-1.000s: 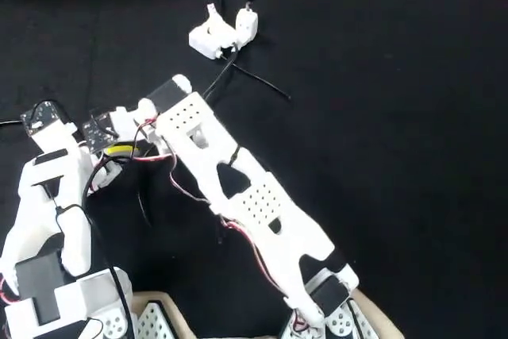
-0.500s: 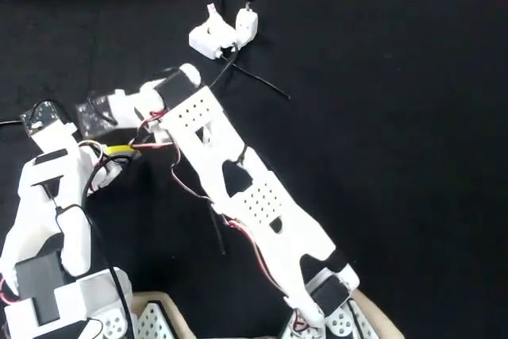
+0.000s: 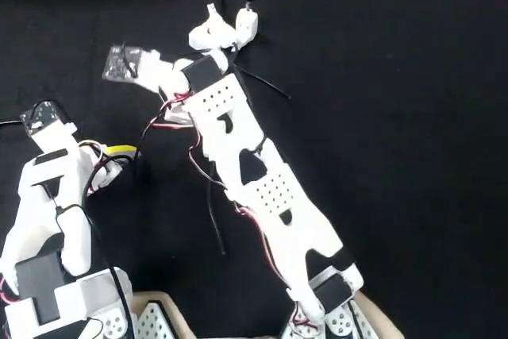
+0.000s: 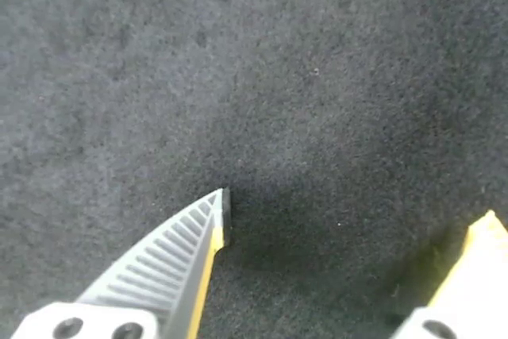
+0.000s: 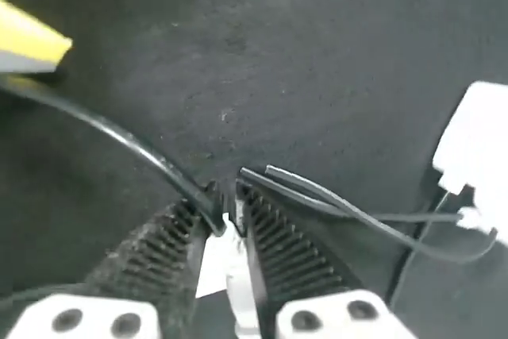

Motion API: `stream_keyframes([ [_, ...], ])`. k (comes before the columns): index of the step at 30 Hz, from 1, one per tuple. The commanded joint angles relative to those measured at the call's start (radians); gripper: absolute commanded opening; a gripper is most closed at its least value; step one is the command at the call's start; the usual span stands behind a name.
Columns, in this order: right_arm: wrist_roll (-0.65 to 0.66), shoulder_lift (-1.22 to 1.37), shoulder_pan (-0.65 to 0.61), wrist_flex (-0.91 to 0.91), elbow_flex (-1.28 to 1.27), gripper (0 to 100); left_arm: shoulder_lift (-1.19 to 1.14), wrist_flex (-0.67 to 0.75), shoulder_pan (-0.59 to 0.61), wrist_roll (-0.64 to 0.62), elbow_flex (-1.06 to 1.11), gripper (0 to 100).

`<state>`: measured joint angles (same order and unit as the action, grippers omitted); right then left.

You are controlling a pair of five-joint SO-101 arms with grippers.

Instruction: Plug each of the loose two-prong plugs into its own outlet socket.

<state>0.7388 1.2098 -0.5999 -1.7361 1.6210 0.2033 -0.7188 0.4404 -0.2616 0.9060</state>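
The white two-prong plug (image 5: 216,263) is clamped between the jaws of the right pincer (image 5: 227,196), its black cord (image 5: 119,139) trailing past the tips. The white outlet socket (image 5: 476,148) lies near, ahead of that pincer. The left pincer (image 4: 355,208) hangs with jaws apart over the black worktop (image 4: 278,77).

A small white plug (image 5: 216,258) sits pinched between the right gripper's (image 5: 228,212) ribbed fingers, its black cord (image 5: 119,137) trailing away. Two white socket blocks (image 3: 209,36) lie touching at the table's twelve o'clock.
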Motion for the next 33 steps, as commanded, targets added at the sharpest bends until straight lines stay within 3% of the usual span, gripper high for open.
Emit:
stream_keyframes([
  [1,-0.130,-0.117,0.017,-0.023,0.042,1.2,0.032,0.005,-0.013,-0.006,-0.008,45],
  [8,-0.311,-0.289,0.006,-0.025,0.044,1.2,0.049,-0.003,-0.191,0.002,0.036,45],
  [12,-0.377,-0.410,0.023,-0.029,0.042,1.2,0.140,0.005,-0.234,0.002,0.062,45],
  [16,-0.448,-0.521,0.069,-0.031,0.039,1.2,0.255,0.005,-0.275,0.002,0.114,45],
  [26,-0.522,-0.519,0.146,-0.031,0.030,1.2,0.706,0.015,-0.575,0.133,0.323,45],
  [29,-0.488,-0.495,0.144,-0.031,0.028,1.2,0.853,0.101,-0.598,0.138,0.464,45],
  [33,-0.503,-0.475,0.164,-0.031,0.025,1.2,1.060,0.216,-0.513,0.143,0.725,45],
])
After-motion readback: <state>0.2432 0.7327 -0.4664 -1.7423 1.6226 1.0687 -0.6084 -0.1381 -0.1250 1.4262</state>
